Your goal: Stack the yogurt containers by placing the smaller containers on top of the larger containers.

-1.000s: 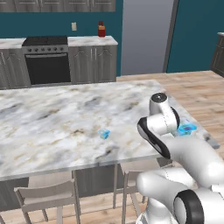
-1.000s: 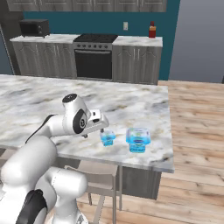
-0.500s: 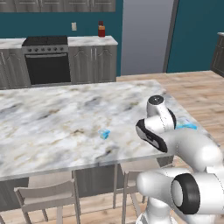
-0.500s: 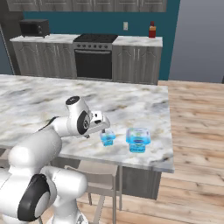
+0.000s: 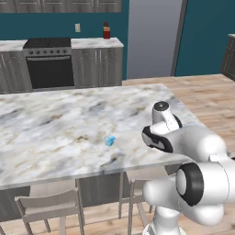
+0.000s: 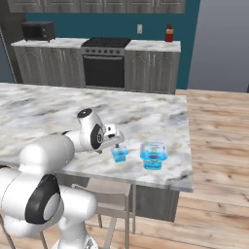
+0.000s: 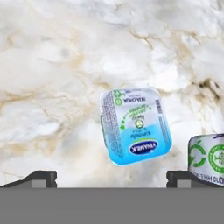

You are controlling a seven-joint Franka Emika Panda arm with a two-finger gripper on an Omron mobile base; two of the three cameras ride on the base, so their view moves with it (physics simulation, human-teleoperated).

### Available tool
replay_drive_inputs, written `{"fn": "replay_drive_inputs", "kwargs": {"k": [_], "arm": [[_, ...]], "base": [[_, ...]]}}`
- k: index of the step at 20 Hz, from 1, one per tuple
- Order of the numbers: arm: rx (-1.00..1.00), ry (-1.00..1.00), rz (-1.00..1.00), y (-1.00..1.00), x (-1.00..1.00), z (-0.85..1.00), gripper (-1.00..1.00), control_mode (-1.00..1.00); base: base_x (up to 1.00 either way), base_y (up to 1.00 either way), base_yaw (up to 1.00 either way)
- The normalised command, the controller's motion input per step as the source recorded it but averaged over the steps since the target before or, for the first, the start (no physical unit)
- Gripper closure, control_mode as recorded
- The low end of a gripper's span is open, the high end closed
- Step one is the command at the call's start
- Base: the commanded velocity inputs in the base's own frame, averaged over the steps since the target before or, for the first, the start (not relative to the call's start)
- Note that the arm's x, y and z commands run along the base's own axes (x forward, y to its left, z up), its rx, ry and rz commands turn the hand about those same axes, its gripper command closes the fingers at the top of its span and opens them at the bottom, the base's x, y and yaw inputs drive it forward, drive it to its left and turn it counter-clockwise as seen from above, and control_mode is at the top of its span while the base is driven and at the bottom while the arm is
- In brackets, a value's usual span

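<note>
The smaller container [image 6: 119,153] is a tiny light-blue yogurt cup standing near the front of the marble island; the small blue cup [image 5: 109,140] in the left base view is another one, farther left. Seen from the hand, this cup [image 7: 135,127] lies just ahead of the fingertips [image 7: 41,178], its printed lid facing the camera, a little right of centre. The larger container [image 6: 153,155], a light-blue tub, stands just to its right, and its lid [image 7: 208,159] shows at the hand view's right edge. My gripper [image 6: 116,142] hovers just above the small cup, open, with nothing between its fingers.
The island's [image 6: 160,116] front and right edges run close to both containers. Stools [image 5: 50,206] sit tucked under the front edge. Far behind are a stove [image 6: 104,63], a microwave [image 6: 38,30] and a red bottle [image 6: 168,33] on the back counter.
My hand has moved right and slightly down, closing in above the small cup. In the left base view the arm now covers the larger tub. Both containers stay put.
</note>
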Motion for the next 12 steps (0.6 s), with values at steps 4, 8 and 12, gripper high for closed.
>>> {"fn": "replay_drive_inputs", "kwargs": {"k": [4,8,12], "arm": [[0.00,0.00,0.00,-0.09,0.20,-0.17,-1.00,-1.00],[-0.02,0.00,0.00,-0.06,0.17,-0.22,-1.00,-1.00],[-0.03,0.00,0.00,0.00,0.09,-0.24,-1.00,-1.00]], "base": [[0.00,0.00,0.00],[0.00,0.00,0.00],[0.00,0.00,0.00]]}}
